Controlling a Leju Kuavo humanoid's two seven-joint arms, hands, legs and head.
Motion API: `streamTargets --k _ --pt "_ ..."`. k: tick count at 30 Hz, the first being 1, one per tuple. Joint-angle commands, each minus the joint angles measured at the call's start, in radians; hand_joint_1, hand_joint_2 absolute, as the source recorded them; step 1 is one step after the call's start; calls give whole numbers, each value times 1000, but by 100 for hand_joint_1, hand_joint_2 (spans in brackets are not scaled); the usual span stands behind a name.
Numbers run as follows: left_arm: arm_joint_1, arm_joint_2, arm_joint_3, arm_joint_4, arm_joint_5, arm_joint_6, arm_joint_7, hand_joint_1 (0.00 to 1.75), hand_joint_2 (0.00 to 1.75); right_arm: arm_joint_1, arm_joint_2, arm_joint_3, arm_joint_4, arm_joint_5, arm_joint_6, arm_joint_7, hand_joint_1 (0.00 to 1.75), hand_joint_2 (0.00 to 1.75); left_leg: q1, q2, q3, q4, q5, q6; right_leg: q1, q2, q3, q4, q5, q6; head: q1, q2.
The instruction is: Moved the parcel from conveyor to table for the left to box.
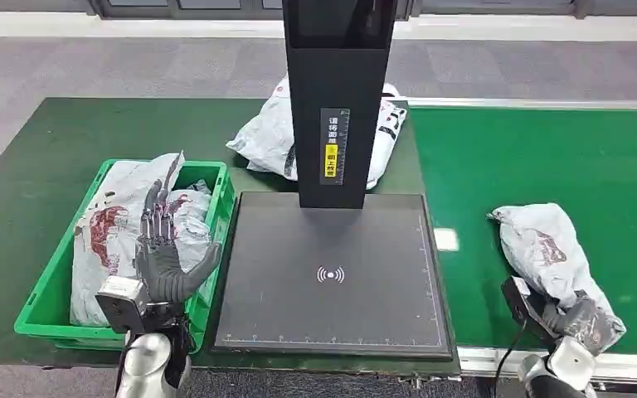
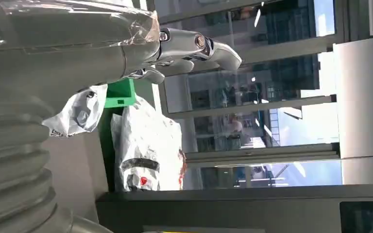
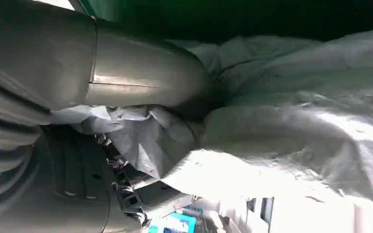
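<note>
- Crinkled grey-white plastic mailer parcel with a reddish print (image 1: 552,253) lies on the green conveyor belt (image 1: 539,157), at its near edge, to the right of the black scanning platform (image 1: 332,274); it has not yet reached the table.
- From the right wrist view, the right hand (image 1: 576,319) has its thick grey thumb (image 3: 141,77) pressed into the film and its darker fingers tucked under a fold, so it grips the near end of the bag (image 3: 291,121).
- My worry: the hold looks to be on loose film, not on the contents. The bag could slip out, sag and drag along the belt edge, or tear when lifted.
- A low swing toward the platform could catch the bag on the metal rail (image 1: 481,361) at the belt's front.
- The left hand (image 1: 162,249) hovers with fingers spread and upright, holding nothing, over the green plastic crate (image 1: 46,303) that already has grey bags in it; a wide swing by the right arm might crowd it.
- Another white parcel (image 1: 269,137) lies behind the black scanner column (image 1: 338,99), apart from all this.
</note>
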Motion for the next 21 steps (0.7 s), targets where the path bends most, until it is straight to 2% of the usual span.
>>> streamTargets --k 1,2,3,5,8,10,12,14,15,16,18,19,21 --pt "19 -32 -4 61 -19 18 3 0 175 166 34 324 -528 43 3 115 175 175 -1 1 1 -2 0 0 -1 1 0 -1 0 -1 0 0" --pt "17 -34 -2 64 -29 25 3 0 175 214 -27 475 -665 43 3 229 175 175 0 2 0 -1 -1 0 0 1 0 -1 0 -1 0 0" --pt "16 -35 0 65 -30 26 3 0 175 228 -65 545 -730 43 3 280 175 175 -1 1 1 -1 -1 0 -1 1 0 0 0 -1 0 0" --pt "18 -34 4 66 -38 30 3 0 175 215 -201 745 -852 43 3 427 175 175 -2 2 -1 0 0 0 -2 2 -3 1 0 0 0 0" --pt "25 -31 7 56 -36 33 3 0 175 205 -270 786 -947 43 3 427 175 175 -3 4 -3 1 -1 1 -3 4 -5 2 0 0 0 0" --pt "25 -31 7 56 -36 33 3 0 175 205 -270 786 -947 43 3 427 175 175 -3 5 -1 1 -1 0 -2 5 -4 1 0 0 0 0" --pt "27 -29 6 53 -41 42 3 0 175 204 -311 796 -1028 43 3 413 175 175 -2 5 0 -1 -1 0 -2 5 -3 0 0 -1 0 0" --pt "27 -28 8 52 -38 46 3 0 175 247 -276 716 -1098 43 3 311 175 175 -2 3 0 -1 -1 0 -2 2 -2 0 -1 -1 0 0" --pt "28 -26 7 48 -31 47 3 0 175 355 -80 475 -1208 43 3 44 175 175 -2 2 0 -1 0 0 -2 1 -1 0 -1 0 0 0" --pt "27 -24 6 49 -28 48 3 0 175 385 393 84 -1342 43 3 -459 175 175 -1 -2 -1 -1 0 0 -1 -2 -1 -1 -1 -1 0 0" --pt "27 -25 7 46 -27 51 3 0 175 348 502 9 -1357 43 3 -735 175 175 0 0 1 -3 0 -2 0 0 0 -2 0 -2 0 0" --pt "32 -18 -1 29 -12 59 3 0 175 341 502 15 -1348 43 3 -739 175 175 1 5 1 -3 0 -2 1 5 -2 -1 1 -3 0 0" --pt "32 -18 -1 29 -12 59 3 0 175 341 502 15 -1348 43 3 -739 175 175 4 1 0 -2 -1 -3 5 1 0 0 -1 -3 2 0"
